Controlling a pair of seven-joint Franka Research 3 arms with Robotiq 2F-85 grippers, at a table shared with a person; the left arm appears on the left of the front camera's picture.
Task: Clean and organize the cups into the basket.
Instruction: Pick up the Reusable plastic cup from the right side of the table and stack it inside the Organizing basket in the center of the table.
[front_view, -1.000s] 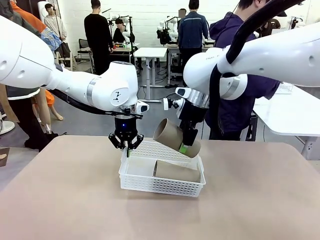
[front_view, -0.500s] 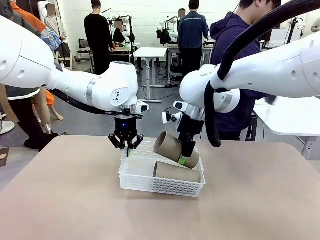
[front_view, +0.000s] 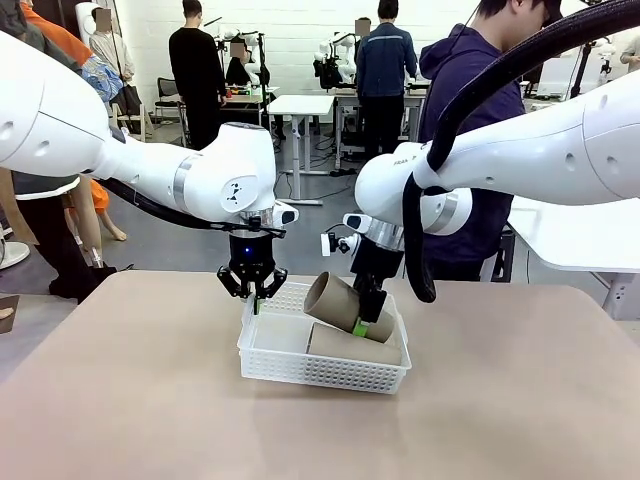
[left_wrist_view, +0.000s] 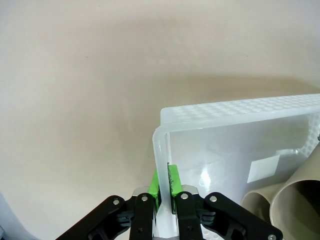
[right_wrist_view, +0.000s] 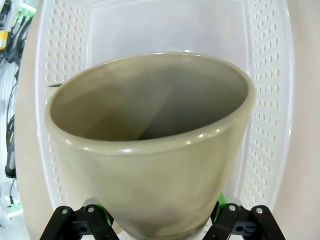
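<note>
White basket (front_view: 320, 372) (left_wrist_view: 240, 107) (right_wrist_view: 60, 50): sits mid-table (front_view: 150, 400), long side facing the near edge.
Left gripper (front_view: 253, 290) (left_wrist_view: 164, 175): pinched shut on the basket's far left rim; the wrist view shows a green pad on each side of the wall.
Right gripper (front_view: 368, 320) (right_wrist_view: 160, 220): clamps the upper cup (front_view: 335, 302) (right_wrist_view: 150, 150) near its base, a pad against each side.
Upper cup: tan, tilted, mouth up and to the left, over the basket's right half.
Lower cup (front_view: 355, 345): tan, on its side inside the basket, just under the upper one.
Hard to make out: whether the two cups touch; the lower cup's ends, which are masked by the grid wall and the upper cup; the tan cups (left_wrist_view: 295, 200) cut off at the left wrist view's corner, which cannot be told apart.
Change from a second ago: the right arm is lower and nearer the middle, and the upper cup has come down from above the rim to the lower cup. The left gripper and basket are unmoved.
</note>
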